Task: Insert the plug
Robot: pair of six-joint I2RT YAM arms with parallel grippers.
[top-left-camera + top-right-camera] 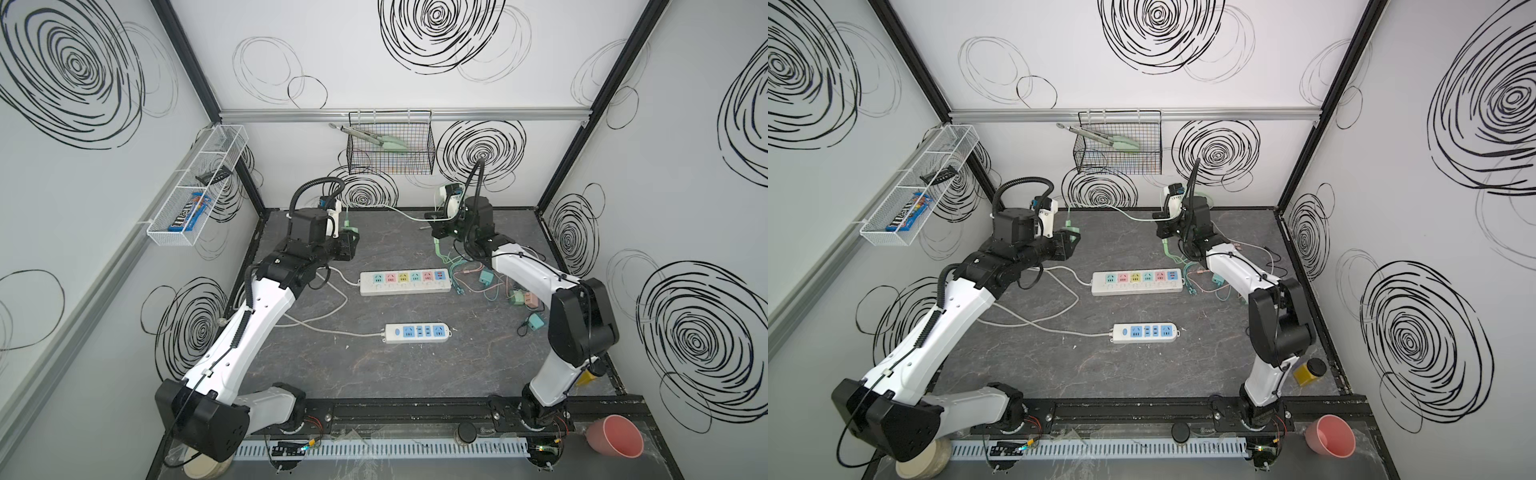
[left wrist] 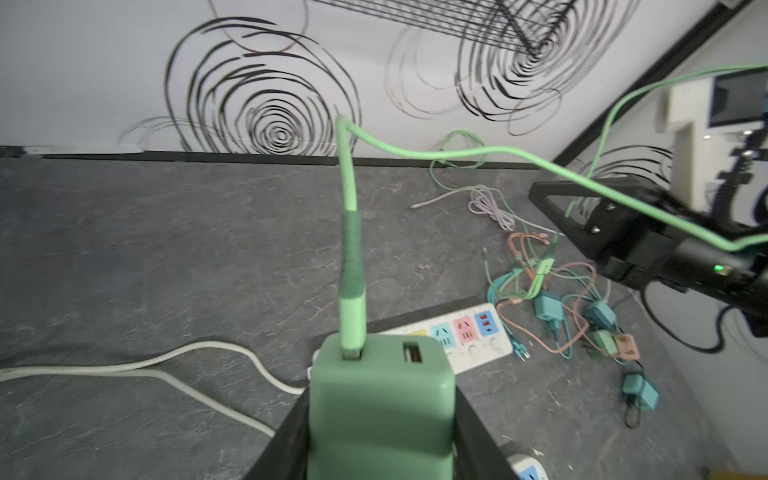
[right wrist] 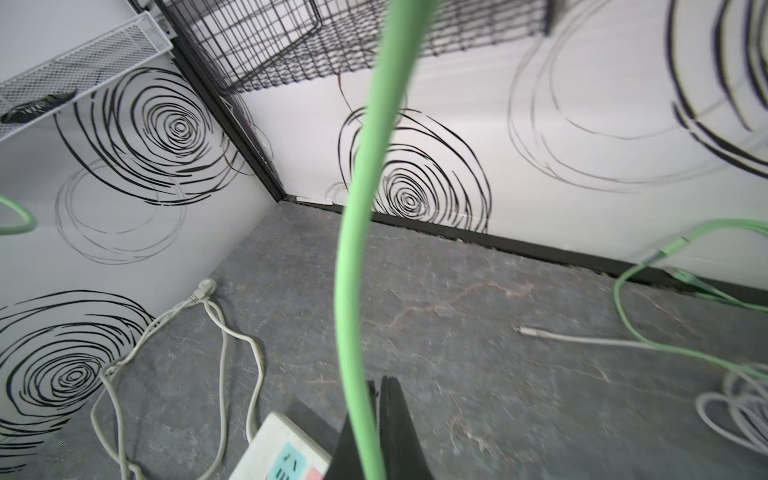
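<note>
My left gripper (image 2: 380,399) is shut on the plug (image 2: 380,395), a green charger block, and holds it above the table near the back (image 1: 348,227). A green cable (image 2: 498,151) sits in one of the block's two ports and runs across to my right arm. My right gripper (image 3: 380,380) is shut, its fingers nearly together, near the back wall (image 1: 430,216). The cable (image 3: 353,249) is pinched between them. The colourful power strip (image 1: 405,282) lies flat between the arms. The plug's prongs are hidden.
A smaller white strip with blue sockets (image 1: 417,332) lies nearer the front. Several chargers and tangled cables (image 1: 498,282) are piled by the right arm. White cords (image 1: 328,299) loop at the left. A black wire basket (image 1: 390,145) hangs on the back wall.
</note>
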